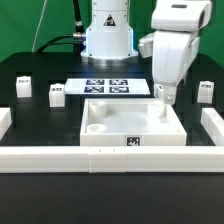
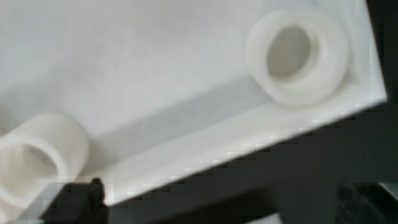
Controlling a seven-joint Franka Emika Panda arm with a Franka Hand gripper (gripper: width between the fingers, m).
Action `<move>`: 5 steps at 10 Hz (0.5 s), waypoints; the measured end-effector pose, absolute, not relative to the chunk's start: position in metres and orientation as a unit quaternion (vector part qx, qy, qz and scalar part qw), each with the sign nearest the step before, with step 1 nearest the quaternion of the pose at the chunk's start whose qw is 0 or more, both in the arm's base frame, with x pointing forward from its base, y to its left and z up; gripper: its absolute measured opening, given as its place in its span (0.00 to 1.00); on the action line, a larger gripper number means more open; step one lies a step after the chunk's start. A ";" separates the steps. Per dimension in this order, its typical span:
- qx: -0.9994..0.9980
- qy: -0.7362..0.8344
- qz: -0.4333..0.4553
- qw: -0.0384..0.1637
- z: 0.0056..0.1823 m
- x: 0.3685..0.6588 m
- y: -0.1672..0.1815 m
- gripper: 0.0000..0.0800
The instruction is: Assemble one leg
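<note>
The large white square tray point(image 1: 112, 131) lies in the middle of the table. Small white legs stand apart from it: two at the exterior view's left point(image 1: 22, 88) point(image 1: 55, 93) and one at its right point(image 1: 207, 90). A small white piece point(image 1: 158, 90), perhaps another leg, shows just beside my fingers. My gripper point(image 1: 167, 98) hangs over the tray's far right corner. In the wrist view the tray point(image 2: 160, 95) fills much of the picture with two round corner holes point(image 2: 295, 55) point(image 2: 32, 158). My gripper point(image 2: 222, 205) is open and holds nothing; its dark fingertips point(image 2: 71, 200) straddle the tray's edge.
The marker board point(image 1: 110, 87) lies behind the tray, in front of the robot base point(image 1: 107, 35). White walls border the table at the front point(image 1: 60, 158), the exterior view's left point(image 1: 5, 120) and its right point(image 1: 213, 125).
</note>
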State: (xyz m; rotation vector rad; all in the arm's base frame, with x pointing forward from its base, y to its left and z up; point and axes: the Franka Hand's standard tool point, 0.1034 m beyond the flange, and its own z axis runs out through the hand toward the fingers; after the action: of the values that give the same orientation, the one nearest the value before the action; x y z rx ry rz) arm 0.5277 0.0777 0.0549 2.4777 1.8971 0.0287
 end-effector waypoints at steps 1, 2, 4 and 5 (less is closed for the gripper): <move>0.794 0.607 0.007 0.011 0.054 0.525 0.073 0.81; 0.795 0.607 0.007 0.011 0.054 0.525 0.075 0.81; 0.795 0.607 0.007 0.010 0.054 0.525 0.075 0.81; 0.795 0.607 0.006 0.010 0.053 0.524 0.075 0.81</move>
State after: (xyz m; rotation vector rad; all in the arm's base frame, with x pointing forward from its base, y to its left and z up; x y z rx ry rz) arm 0.5245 0.0746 0.0534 2.4808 1.8935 0.0200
